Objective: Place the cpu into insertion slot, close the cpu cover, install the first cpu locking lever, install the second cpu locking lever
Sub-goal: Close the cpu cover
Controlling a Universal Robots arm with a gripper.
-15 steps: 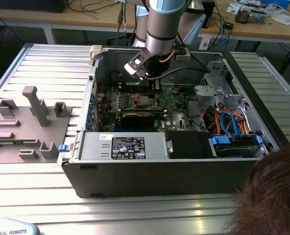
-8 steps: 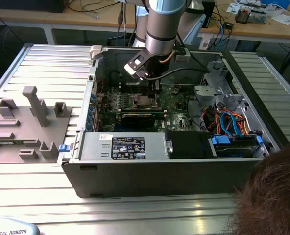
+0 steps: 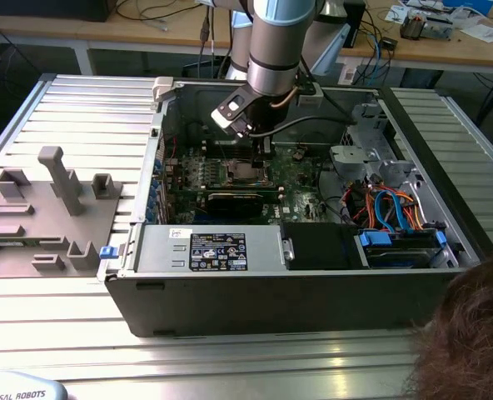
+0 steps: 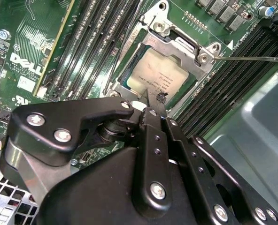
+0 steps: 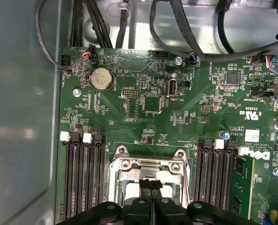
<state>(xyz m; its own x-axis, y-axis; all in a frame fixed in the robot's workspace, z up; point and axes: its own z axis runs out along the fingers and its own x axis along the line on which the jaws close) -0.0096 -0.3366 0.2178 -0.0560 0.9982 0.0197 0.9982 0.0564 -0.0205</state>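
Note:
The cpu (image 4: 158, 77), a pale silver square, lies in the insertion slot (image 3: 245, 173) on the green motherboard (image 5: 129, 117). The cpu cover (image 4: 175, 46), a silver frame with a window, lies down around the chip; it also shows in the first wrist view (image 5: 147, 165). A thin locking lever (image 4: 254, 58) sticks out sideways from the socket corner. My gripper (image 4: 152, 99) is shut with nothing between its fingers, and its tips sit at the chip's edge. The first wrist view shows the gripper (image 5: 151, 182) over the cover's window. In the exterior view the gripper (image 3: 261, 148) hangs just above the slot.
Black memory slots (image 5: 82, 178) flank the socket on both sides. The open computer case (image 3: 146, 208) holds a power supply (image 3: 213, 250) at the front and a drive bay with blue and orange cables (image 3: 388, 212) on the exterior view's right. A grey fixture plate (image 3: 47, 208) lies outside. A person's hair (image 3: 471, 333) shows.

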